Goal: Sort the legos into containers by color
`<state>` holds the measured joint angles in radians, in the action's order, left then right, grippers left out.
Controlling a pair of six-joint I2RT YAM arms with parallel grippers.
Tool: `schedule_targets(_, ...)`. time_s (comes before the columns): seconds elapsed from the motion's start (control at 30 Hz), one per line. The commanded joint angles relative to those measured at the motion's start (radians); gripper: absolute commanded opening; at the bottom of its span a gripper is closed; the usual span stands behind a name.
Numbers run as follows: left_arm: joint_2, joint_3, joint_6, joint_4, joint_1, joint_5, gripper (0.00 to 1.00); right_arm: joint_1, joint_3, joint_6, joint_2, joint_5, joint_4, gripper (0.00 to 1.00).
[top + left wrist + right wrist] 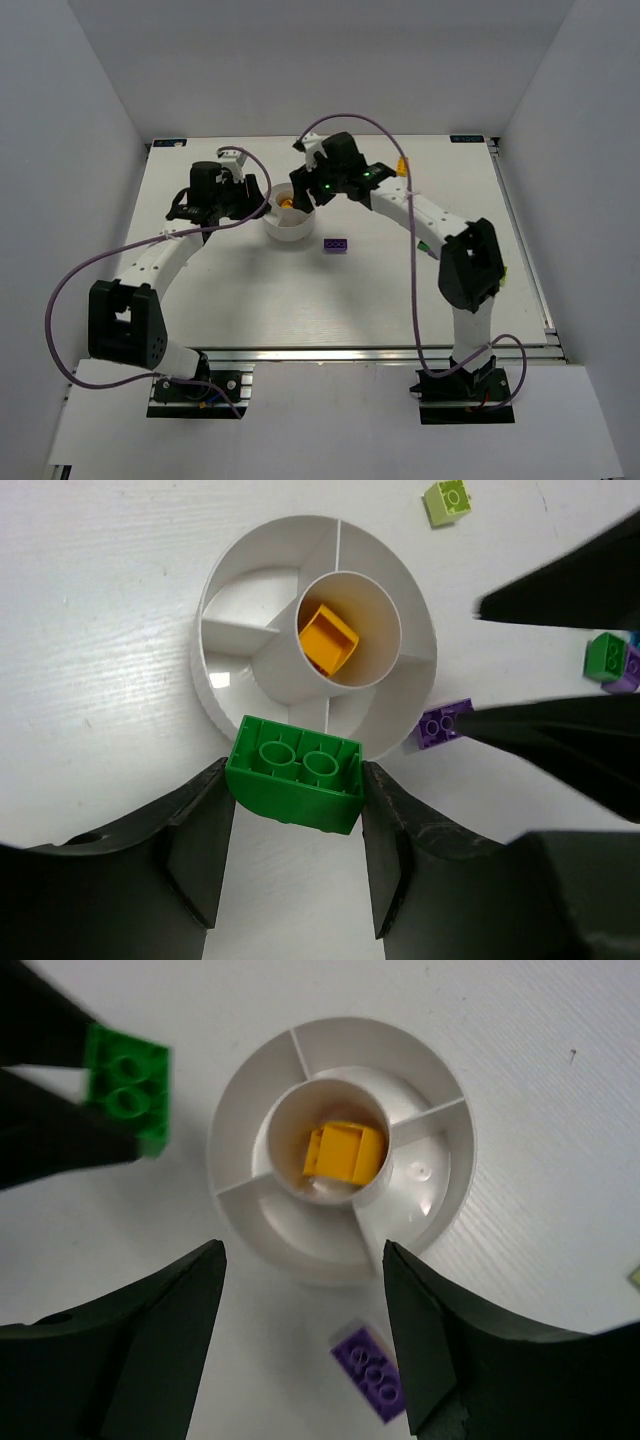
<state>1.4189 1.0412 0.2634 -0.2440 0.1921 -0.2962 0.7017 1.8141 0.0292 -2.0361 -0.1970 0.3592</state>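
White dish (289,236) left of tabletop (250,310) ctr; orange brick (329,640) tilted in centre well; dk green brick (298,773) held underside-up at rim; purple brick (335,244) flat nearby.

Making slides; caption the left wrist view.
Left jaws grip a green brick beside the dish; orange brick lies in its center well.
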Motion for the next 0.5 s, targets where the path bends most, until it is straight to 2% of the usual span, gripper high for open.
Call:
schedule_targets(0.0,0.044,0.051,-0.162,0.026,0.003,-0.093,0.27,-0.053,-0.103,-0.061,0.210,-0.152,-0.054,0.70)
schedule_targets(0.13,0.071,0.043,-0.207,0.067,0.003,-0.113,0.30,-0.090,-0.283,-0.074,0.368,-0.217,-0.118,0.70)
schedule_targets(0.23,0.098,0.069,-0.234,0.037,0.003,-0.090,0.32,-0.111,-0.373,-0.065,0.485,-0.243,-0.137,0.71)
schedule_targets(0.4,0.118,0.074,-0.243,0.034,0.003,-0.096,0.39,-0.142,-0.446,-0.048,0.556,-0.268,-0.131,0.72)
schedule_targets(0.47,0.130,0.072,-0.242,0.035,0.003,-0.104,0.46,-0.157,-0.475,-0.046,0.576,-0.272,-0.135,0.72)
